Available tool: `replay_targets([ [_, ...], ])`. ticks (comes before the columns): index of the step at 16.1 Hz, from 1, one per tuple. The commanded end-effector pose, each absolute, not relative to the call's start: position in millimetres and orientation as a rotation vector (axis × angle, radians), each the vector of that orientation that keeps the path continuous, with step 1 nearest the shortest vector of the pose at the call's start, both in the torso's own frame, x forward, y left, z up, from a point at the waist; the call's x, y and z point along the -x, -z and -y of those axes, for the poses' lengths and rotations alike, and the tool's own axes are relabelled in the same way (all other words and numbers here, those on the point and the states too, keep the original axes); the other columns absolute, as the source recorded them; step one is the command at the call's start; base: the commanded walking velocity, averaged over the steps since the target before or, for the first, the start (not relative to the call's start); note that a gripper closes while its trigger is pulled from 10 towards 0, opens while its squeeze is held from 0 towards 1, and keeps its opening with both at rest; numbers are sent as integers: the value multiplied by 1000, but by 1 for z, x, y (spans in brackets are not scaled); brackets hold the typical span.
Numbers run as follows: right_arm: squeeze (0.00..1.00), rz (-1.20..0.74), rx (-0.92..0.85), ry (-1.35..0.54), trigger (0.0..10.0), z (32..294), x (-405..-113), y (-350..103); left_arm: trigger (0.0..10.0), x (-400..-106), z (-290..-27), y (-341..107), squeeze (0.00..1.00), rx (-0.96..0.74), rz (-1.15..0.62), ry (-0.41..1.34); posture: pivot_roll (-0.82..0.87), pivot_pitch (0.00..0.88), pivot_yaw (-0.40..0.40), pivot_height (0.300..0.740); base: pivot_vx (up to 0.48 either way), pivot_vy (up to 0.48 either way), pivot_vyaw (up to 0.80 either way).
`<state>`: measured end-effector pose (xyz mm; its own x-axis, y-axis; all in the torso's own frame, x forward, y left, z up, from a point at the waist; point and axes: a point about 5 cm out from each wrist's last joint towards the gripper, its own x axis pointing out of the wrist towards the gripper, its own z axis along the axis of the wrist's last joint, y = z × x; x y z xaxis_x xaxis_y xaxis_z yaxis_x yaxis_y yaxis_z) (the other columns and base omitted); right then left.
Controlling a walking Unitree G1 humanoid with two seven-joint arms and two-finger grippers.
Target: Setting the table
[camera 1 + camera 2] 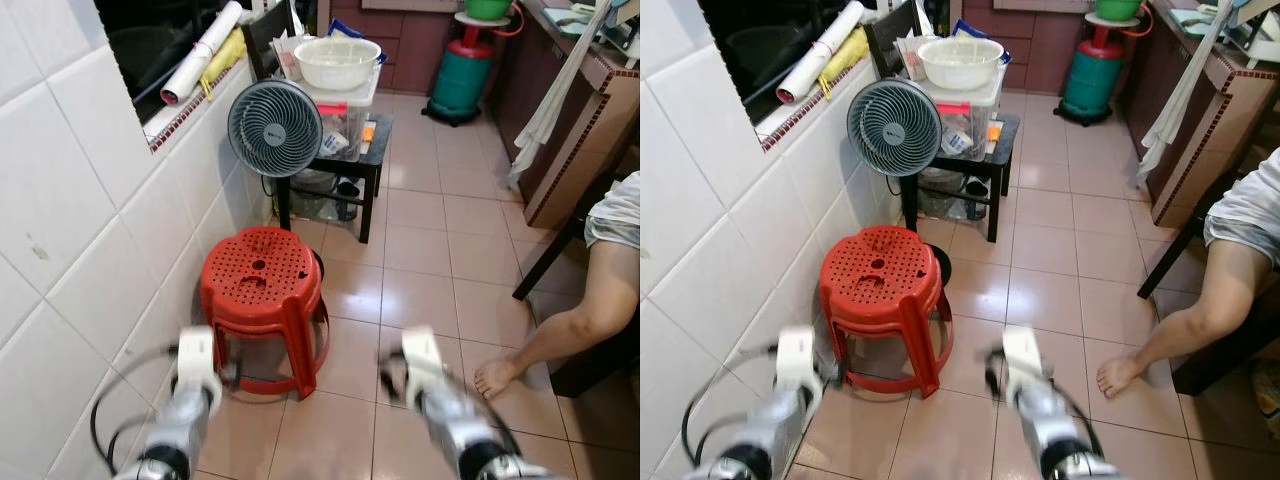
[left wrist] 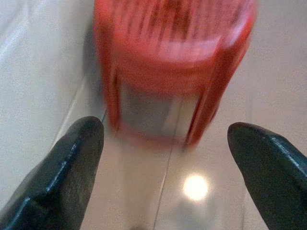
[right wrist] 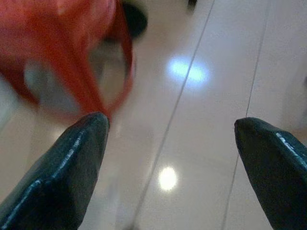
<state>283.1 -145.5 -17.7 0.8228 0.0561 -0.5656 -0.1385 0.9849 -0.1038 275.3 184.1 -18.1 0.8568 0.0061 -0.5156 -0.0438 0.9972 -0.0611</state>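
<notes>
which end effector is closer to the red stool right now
Left. The left end effector hovers low beside the red plastic stool, at its wall-side leg, fingers open. The right end effector is open too, over bare floor tiles further off on the stool's other side.

Red plastic stool standing upright on tiled floor, just beside white tiled wall. Round seat facing up, dotted with small holes, larger hole near centre. Legs splaying slightly outward, joined low by curved brace. Showing blurred in both wrist views.

White bowl sitting mouth-up on lidded clear plastic box, resting on seat of black chair beyond stool, well apart from it. Contents of bowl not showing clearly.
</notes>
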Motion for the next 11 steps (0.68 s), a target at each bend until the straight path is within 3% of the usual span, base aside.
replay_targets([
  [1, 0, -485, 142, -86, 10000, 153, -296, 1, 10000, -293, -187, -7, 0, 89, -390, 10, -103, 0, -11, 740, 0, 0, 0],
  [4, 0, -348, 93, -118, 10000, 161, -302, -21, 10000, -293, -190, -30, 0, 49, -251, 98, -111, 0, -14, 740, 0, 0, 0],
  [6, 0, -242, 126, -108, 10000, 176, -294, -41, 10000, -272, -188, -40, 0, -13, -184, 193, -151, 0, 15, 740, 0, 0, 0],
  [9, 0, -219, 127, -115, 10000, 192, -261, -55, 10000, -243, -177, -48, 0, -40, -142, 273, -228, 0, 84, 740, 0, 0, 0],
  [11, 0, -268, 152, -88, 10000, 193, -232, -43, 10000, -237, -188, -50, 0, -23, -150, 194, -256, 0, 84, 740, 0, 0, 0],
])
